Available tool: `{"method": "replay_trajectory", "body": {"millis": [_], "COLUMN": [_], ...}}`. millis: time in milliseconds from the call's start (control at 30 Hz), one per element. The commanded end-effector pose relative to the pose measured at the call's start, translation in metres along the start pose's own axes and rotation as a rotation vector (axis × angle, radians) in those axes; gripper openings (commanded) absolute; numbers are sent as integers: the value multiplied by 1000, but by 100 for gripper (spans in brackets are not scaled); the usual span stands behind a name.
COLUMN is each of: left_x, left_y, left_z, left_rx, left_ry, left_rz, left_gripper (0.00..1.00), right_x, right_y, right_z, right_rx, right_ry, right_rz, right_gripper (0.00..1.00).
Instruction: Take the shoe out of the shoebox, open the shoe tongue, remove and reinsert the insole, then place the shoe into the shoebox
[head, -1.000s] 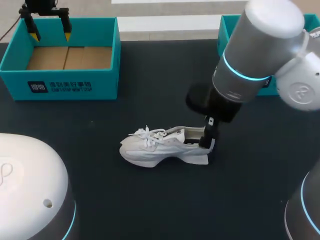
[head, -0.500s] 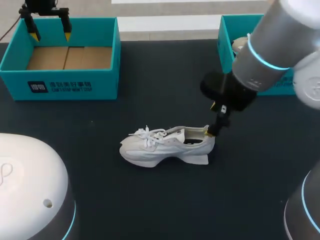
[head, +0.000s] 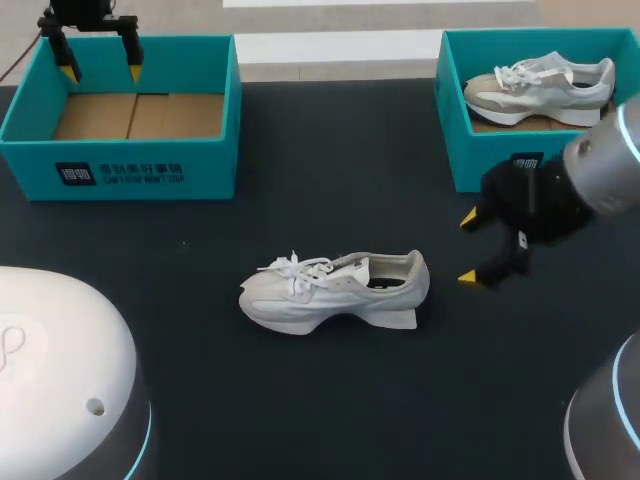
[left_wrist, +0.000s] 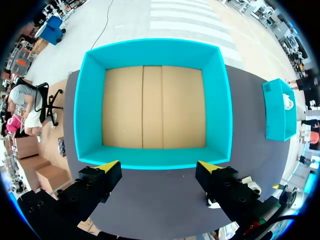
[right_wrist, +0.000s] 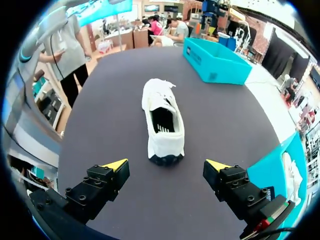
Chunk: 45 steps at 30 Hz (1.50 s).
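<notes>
Shoe update, working outward from the business end: the right gripper (head: 468, 248) is spread wide with nothing in it, moving away from the heel and not touching. The shoe (head: 335, 290) is sat upright on its sole on the table (head: 300, 400), so the "take it out" step can be called done. From the right wrist view the opening looks pulled fairly wide, but whether the insole is in can't be told. The left gripper (head: 100, 65) is also wide and empty, held over the far rim of the empty shoebox (head: 120, 175). Another shoe (head: 540, 85) is tucked in a second box (head: 480, 170). Putting the shoe back is definitely not done yet.
</notes>
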<state>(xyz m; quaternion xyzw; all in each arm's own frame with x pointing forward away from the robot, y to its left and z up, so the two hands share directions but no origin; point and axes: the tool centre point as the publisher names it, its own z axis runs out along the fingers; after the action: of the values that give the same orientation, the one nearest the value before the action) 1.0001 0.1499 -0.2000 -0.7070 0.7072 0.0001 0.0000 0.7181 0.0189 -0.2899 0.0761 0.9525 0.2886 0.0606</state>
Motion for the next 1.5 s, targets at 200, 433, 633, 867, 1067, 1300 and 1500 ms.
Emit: {"method": "replay_trajectory", "body": {"millis": [200, 433, 633, 867, 1067, 1300, 1500], "left_x": [0, 0, 0, 0, 0, 0, 0], "left_y": [0, 0, 0, 0, 0, 0, 0], "left_z": [0, 0, 0, 0, 0, 0, 0], "left_rx": [0, 0, 0, 0, 0, 0, 0], "left_ry": [0, 0, 0, 0, 0, 0, 0], "left_rz": [0, 0, 0, 0, 0, 0, 0], "left_gripper": [100, 100, 100, 100, 100, 100, 100], "right_x": [8, 8, 8, 3, -12, -26, -26], "right_y": [-31, -31, -31, -31, -39, -51, -66], "right_z": [12, 12, 12, 21, 43, 65, 84], "right_rx": [-476, -476, -476, -442, -440, -472, -490], "right_ry": [-9, -9, -9, 11, 46, 55, 25], "right_rz": [-45, -45, -45, -102, -117, -108, -86], "right_gripper": [100, 100, 100, 100, 100, 100, 100]}}
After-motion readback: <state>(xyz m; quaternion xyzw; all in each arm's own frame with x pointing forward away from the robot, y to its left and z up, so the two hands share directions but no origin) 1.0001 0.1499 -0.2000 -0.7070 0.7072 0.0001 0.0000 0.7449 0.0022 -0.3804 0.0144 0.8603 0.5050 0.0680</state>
